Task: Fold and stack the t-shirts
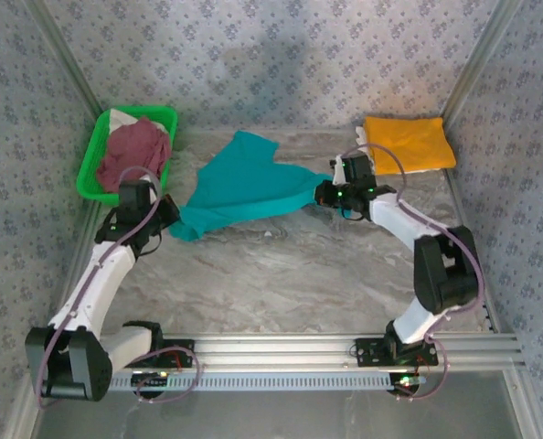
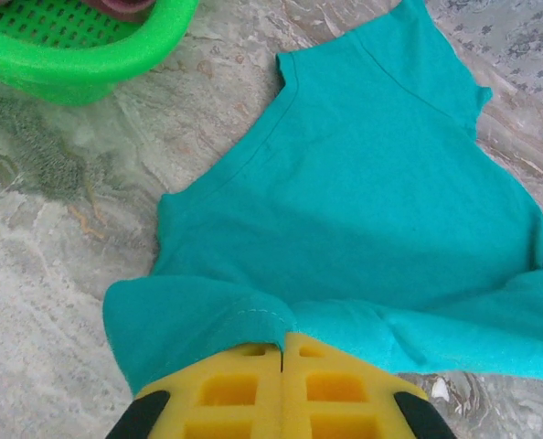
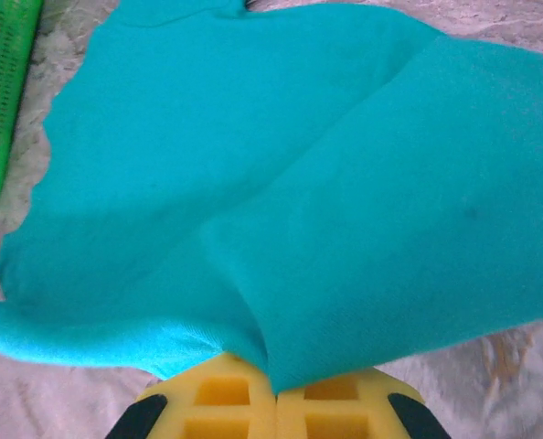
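A teal t-shirt (image 1: 244, 187) lies spread between the two arms in the middle of the table, plain side up. My left gripper (image 1: 169, 216) is shut on the sleeve at its left end; the left wrist view has the teal t-shirt (image 2: 372, 210) pinched between the yellow fingers (image 2: 244, 384). My right gripper (image 1: 322, 194) is shut on the shirt's right edge, where the teal t-shirt (image 3: 345, 210) drapes over the yellow fingertips (image 3: 345, 402). An orange-yellow t-shirt (image 1: 409, 143) lies folded at the back right. A maroon t-shirt (image 1: 134, 149) is bunched in the green basket (image 1: 93, 155).
The green basket stands at the back left, close behind my left arm; its rim (image 2: 89, 64) is near the teal shirt's sleeve. A whitish cloth (image 1: 118, 117) lies under the maroon one. Patterned walls enclose the marbled table (image 1: 281, 274); a metal rail runs along the near edge.
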Tool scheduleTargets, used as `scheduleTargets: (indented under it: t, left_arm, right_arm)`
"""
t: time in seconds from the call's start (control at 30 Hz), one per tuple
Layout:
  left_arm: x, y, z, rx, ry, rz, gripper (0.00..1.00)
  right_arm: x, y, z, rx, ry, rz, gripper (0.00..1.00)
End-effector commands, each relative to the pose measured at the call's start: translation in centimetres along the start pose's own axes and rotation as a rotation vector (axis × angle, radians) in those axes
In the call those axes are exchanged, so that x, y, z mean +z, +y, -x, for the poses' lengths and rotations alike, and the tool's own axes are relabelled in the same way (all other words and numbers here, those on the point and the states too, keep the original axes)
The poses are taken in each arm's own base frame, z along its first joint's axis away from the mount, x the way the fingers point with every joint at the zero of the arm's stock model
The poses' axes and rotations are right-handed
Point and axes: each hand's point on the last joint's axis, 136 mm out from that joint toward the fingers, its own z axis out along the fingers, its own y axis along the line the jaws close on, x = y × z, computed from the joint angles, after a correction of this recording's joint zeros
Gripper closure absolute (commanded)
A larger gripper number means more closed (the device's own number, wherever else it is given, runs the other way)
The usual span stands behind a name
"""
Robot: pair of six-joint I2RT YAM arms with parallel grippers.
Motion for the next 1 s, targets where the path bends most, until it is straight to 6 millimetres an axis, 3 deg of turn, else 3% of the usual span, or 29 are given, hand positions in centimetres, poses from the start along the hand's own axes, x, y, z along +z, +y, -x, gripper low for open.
scheduleTargets:
  t: [0.0, 0.2, 0.3, 0.43, 0.53, 0.63, 0.7, 0.83, 0.97]
  left_arm:
    - [-1.9, 0.1, -0.4, -0.013, 0.034, 0.01, 1.0]
    - [-3.7, 1.3, -4.0, -0.024, 0.146, 0.03, 1.0]
    - [-4.1, 2.3, -6.2, -0.044, 0.203, 0.048, 1.0]
    - [-4.0, 2.9, -6.8, -0.066, 0.175, 0.051, 1.0]
    - [-3.3, 2.0, -5.2, -0.059, 0.121, 0.01, 1.0]
    - [-2.8, 1.3, -3.8, -0.04, 0.111, 0.01, 1.0]
    - [-2.5, 1.0, -3.3, -0.024, 0.117, 0.015, 1.0]
    - [-1.9, 1.8, -3.5, -0.008, 0.119, 0.042, 1.0]
    - [-0.7, 2.9, -4.5, -0.002, 0.134, 0.071, 1.0]
  right_arm:
    - [-2.6, -1.2, -4.6, 0.114, 0.188, -0.066, 1.0]
    - [-7.1, -1.4, -10.2, 0.196, 0.343, -0.125, 1.0]
    - [-9.2, -1.5, -11.7, 0.209, 0.355, -0.158, 1.0]
    - [-10.6, -0.3, -10.2, 0.211, 0.289, -0.136, 1.0]
    - [-10.5, 0.0, -7.9, 0.165, 0.256, -0.142, 0.99]
    - [-9.4, -0.4, -6.5, 0.135, 0.269, -0.152, 0.89]
    - [-8.3, -0.9, -6.4, 0.121, 0.281, -0.165, 0.72]
    - [-7.6, -2.4, -5.9, 0.188, 0.236, -0.178, 0.67]
    - [-6.3, -4.9, -3.6, 0.174, 0.178, -0.269, 0.63]
